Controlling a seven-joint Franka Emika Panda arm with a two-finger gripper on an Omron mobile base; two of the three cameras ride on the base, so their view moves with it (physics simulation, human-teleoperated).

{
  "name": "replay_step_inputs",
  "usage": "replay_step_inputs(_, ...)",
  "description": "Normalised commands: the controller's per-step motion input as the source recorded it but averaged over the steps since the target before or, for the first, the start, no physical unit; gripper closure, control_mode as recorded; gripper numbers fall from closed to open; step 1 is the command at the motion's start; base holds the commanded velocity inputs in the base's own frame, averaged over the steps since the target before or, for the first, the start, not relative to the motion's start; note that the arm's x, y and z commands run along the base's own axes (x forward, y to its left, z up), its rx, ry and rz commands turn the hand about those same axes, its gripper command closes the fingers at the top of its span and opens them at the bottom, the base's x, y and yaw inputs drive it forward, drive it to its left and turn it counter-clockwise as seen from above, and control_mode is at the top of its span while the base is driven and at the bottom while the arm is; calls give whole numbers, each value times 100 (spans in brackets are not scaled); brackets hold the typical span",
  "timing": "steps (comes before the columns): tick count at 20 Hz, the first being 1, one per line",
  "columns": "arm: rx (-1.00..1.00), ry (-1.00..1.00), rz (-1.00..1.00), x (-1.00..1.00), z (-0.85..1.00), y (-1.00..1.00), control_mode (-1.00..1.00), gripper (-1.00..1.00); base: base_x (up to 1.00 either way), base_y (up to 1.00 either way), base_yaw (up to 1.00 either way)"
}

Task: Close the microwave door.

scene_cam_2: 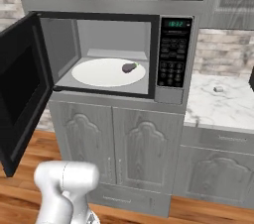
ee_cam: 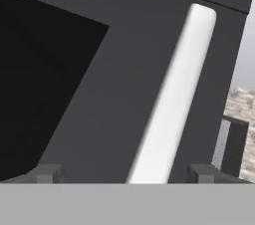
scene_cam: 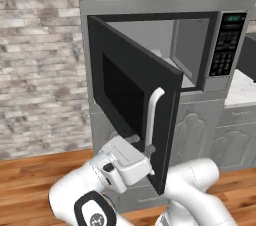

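Note:
The microwave (scene_cam_2: 170,91) is built in among grey cabinets, and its black microwave door (scene_cam: 125,87) stands swung wide open to the left. In the right base view the microwave door (scene_cam_2: 20,94) shows at a slant at the left. A white bar handle (scene_cam: 154,110) runs down the door's free edge. My gripper (scene_cam: 141,144) is open at the lower end of that handle, facing the door's outer side. In the hand view the handle (ee_cam: 174,94) rises between the two fingertips (ee_cam: 47,173) of my gripper (ee_cam: 127,174), which do not touch it.
Inside the microwave, a small dark item (scene_cam_2: 130,67) lies on the white turntable (scene_cam_2: 101,73). The keypad panel (scene_cam: 226,45) is on the right. A marble counter (scene_cam_2: 223,104) extends right, cabinet doors (scene_cam_2: 119,148) sit below, and a brick wall (scene_cam: 40,60) stands left above the wood floor (scene_cam: 35,175).

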Motion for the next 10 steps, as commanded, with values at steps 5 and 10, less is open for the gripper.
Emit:
replay_step_inputs(5, 0, -1, -3, -1, 11, -67, -100, -100, 0, 0, 0)
replay_step_inputs(10, 0, 0, 0, 18, 8, -78, -100, -100, 0, 0, 0)
